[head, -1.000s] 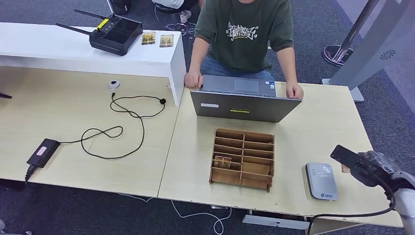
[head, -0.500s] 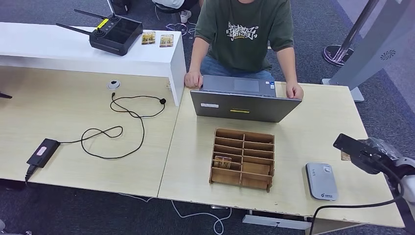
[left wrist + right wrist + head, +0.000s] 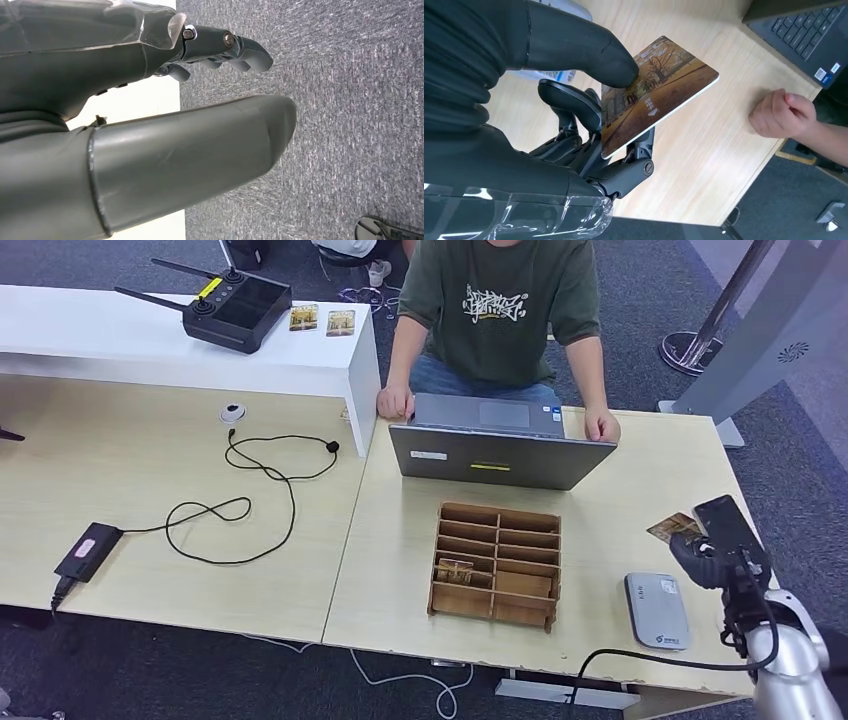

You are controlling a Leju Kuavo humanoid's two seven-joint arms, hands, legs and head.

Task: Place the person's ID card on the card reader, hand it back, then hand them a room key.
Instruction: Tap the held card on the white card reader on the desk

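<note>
One brown picture-printed ID card (image 3: 654, 92), pinched between the thumb and fingers (image 3: 574, 107) of the right hand (image 3: 712, 558); held above the pale wooden table (image 3: 640, 500), just beyond the reader. In the head view the card (image 3: 672, 528) shows as a small tan corner; the right wrist view gives its printed face in full.

One grey flat card reader (image 3: 657, 610), lying on the table near its front right edge.

One brown wooden compartment tray (image 3: 496, 565), mid-table; one small card (image 3: 455, 571) lying in a left-hand compartment.

One grey laptop (image 3: 487, 453), open towards one person in a green printed T-shirt (image 3: 495, 305), both of whose hands rest at its corners. The right wrist view shows one of those hands (image 3: 781, 112) on the table.

Two similar picture cards (image 3: 321, 320) and one black controller with antennas (image 3: 232, 308) on the white counter (image 3: 120, 340).

One left hand (image 3: 150, 110), over grey carpet, its fingers held out nearly straight and holding nothing.
</note>
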